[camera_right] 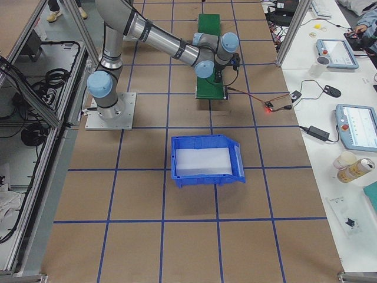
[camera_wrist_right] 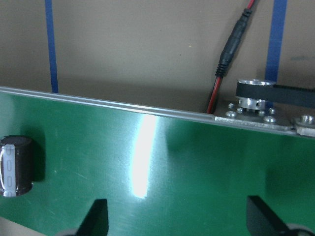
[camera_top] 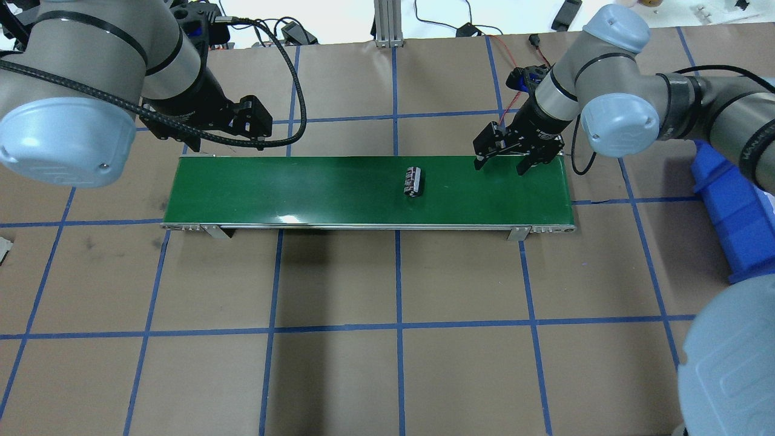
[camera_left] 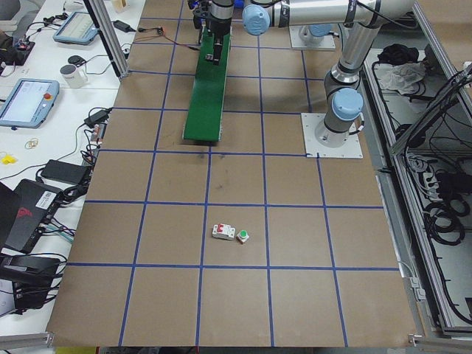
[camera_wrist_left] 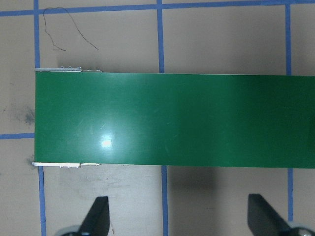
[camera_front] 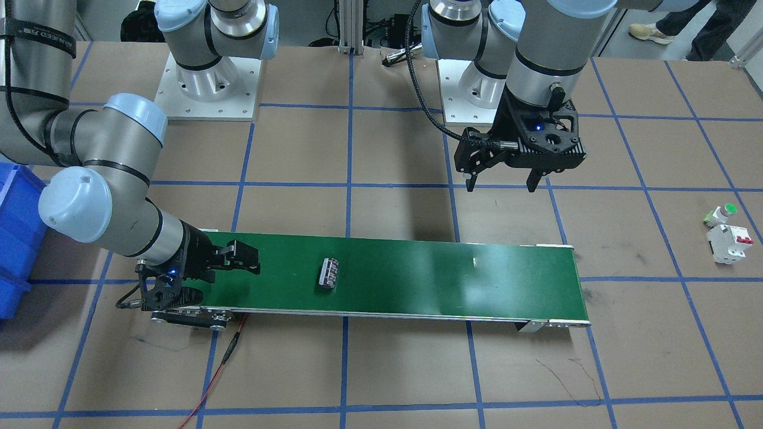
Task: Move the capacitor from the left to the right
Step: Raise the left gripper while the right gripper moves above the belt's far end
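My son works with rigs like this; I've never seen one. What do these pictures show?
Two robot arms stand at a table. Four fixed cameras watch from above, the front and both ends; two ride on the wrists. A green conveyor belt crosses the table, a small dark capacitor lying on it. The left gripper hangs open near one end, the right gripper open low over the other; neither holds anything. A white breaker, a green button and a blue bin sit off the belt.
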You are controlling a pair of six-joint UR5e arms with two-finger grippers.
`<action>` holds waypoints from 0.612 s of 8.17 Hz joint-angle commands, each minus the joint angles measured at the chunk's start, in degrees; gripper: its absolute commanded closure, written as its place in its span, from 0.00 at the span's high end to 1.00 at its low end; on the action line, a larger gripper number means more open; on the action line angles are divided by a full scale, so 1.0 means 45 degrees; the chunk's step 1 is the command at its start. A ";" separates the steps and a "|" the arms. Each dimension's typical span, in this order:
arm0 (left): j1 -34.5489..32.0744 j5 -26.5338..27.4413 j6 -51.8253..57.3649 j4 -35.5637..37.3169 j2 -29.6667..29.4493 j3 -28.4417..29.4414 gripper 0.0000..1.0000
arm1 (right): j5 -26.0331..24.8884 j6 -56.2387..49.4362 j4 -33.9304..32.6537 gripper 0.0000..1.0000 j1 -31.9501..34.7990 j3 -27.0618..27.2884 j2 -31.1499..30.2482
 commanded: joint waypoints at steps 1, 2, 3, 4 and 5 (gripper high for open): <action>0.0000 -0.0009 -0.0036 0.0040 -0.0021 -0.0002 1.00 | 0.0008 0.0020 0.0000 1.00 -0.0005 0.0037 0.0001; 0.0000 -0.0010 -0.0036 0.0021 -0.0021 -0.0002 1.00 | 0.0008 0.0020 0.0000 1.00 -0.0005 0.0056 0.0001; 0.0000 0.0009 0.0022 0.0021 -0.0021 -0.0002 1.00 | 0.0008 0.0020 0.0000 1.00 -0.0005 0.0056 0.0001; 0.0000 0.0010 -0.0016 0.0001 -0.0021 -0.0002 1.00 | 0.0008 0.0020 0.0000 1.00 -0.0005 0.0056 0.0001; 0.0000 0.0068 -0.0114 -0.0096 -0.0021 -0.0002 1.00 | 0.0008 0.0039 0.0000 1.00 -0.0005 0.0056 0.0001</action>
